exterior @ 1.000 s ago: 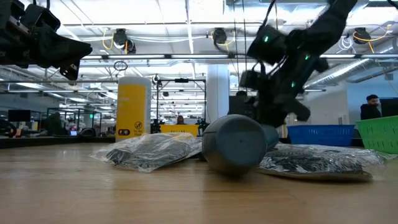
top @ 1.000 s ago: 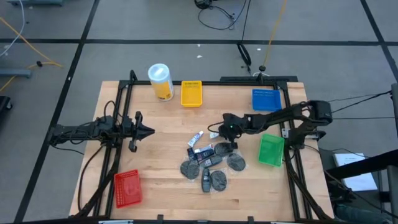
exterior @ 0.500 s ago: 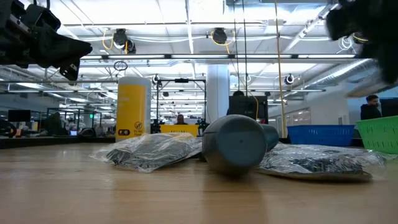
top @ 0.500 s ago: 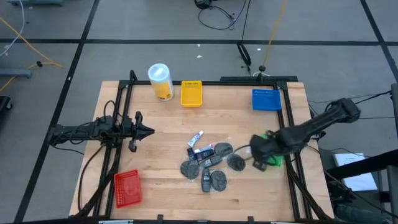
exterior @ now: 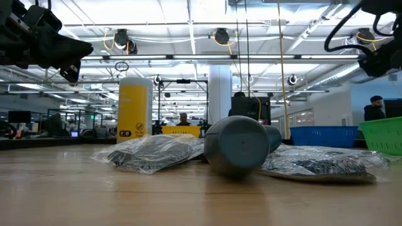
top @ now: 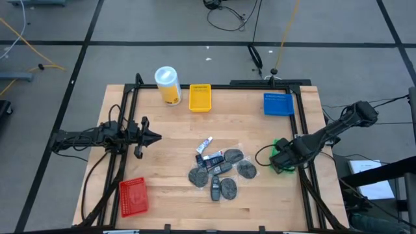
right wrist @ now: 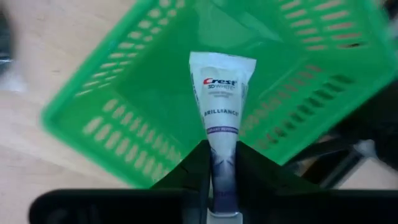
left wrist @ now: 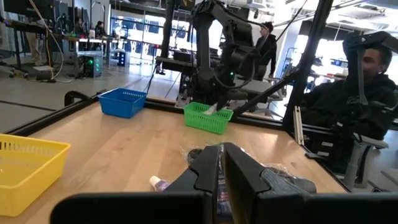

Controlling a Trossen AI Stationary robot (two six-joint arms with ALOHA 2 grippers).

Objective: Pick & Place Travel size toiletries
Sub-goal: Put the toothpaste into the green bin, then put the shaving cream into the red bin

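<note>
High view. The right gripper (top: 281, 158) hung over the green tray (top: 282, 144) at the table's right edge, almost covering it. The left gripper (top: 153, 137) waited at mid-left, well apart from the work. The remaining toiletries (top: 218, 170) lay in a loose cluster at table centre: dark discs, dark packs and one white tube (top: 206, 144). A yellow tray (top: 200, 97), a blue tray (top: 278, 104), a red tray (top: 133, 195) and a canister (top: 168, 85) stood apart from them.

Low view. Bagged items (exterior: 154, 150) and a grey bottle (exterior: 237, 144) filled the foreground; the green tray (exterior: 383, 135) showed at far right.

Left wrist view. The left gripper's fingers (left wrist: 205, 171) stood pressed together, holding nothing.

Right wrist view. The fingers (right wrist: 198, 163) of the right gripper (right wrist: 222, 167) pinched the lower end of a toothpaste tube (right wrist: 222, 93), whose free end reached over the green tray's (right wrist: 118, 134) floor.

Risk. The grip sat at one end only, so the tube could swing or slip. Released too high or off-centre, it could strike the rim and fall onto the table.
</note>
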